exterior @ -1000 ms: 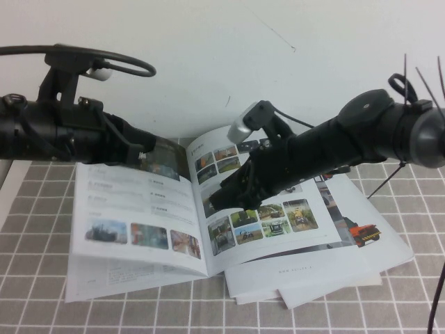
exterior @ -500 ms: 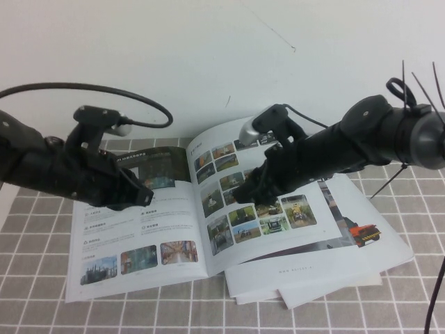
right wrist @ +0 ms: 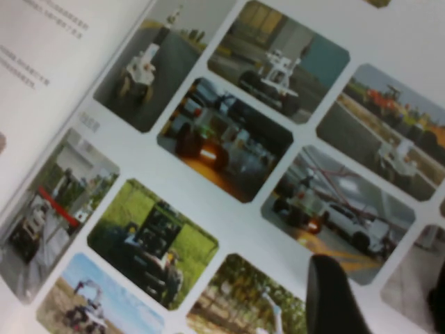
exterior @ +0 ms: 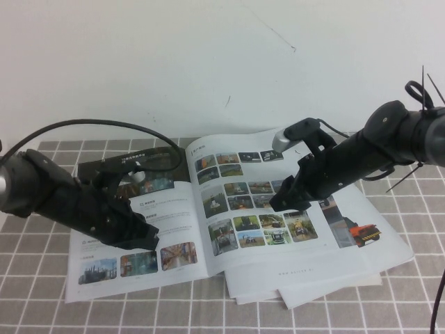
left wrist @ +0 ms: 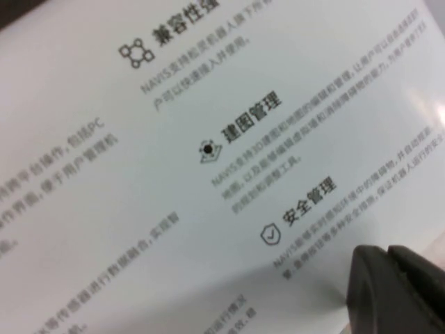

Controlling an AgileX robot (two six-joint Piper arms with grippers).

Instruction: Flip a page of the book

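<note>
High view: the book point(exterior: 208, 216) is seen open at centre; the left gripper point(exterior: 142, 236) is pressed on the page point(exterior: 132, 223) at eight o'clock, the right gripper point(exterior: 278, 202) held at three.

Left wrist view: its fingertips point(left wrist: 396, 289) are seen closed together on the page's text.

Right wrist view: its fingers point(right wrist: 334, 296) are spread above the photo grid.

Page point(exterior: 142, 226) now flat under left gripper point(exterior: 142, 236), which dropped; right gripper point(exterior: 278, 202) slid outward over book point(exterior: 257, 209).

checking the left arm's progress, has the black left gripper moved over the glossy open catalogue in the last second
Yes. The black left gripper has come almost straight down, from high above the glossy open catalogue to low over its left page.
</note>
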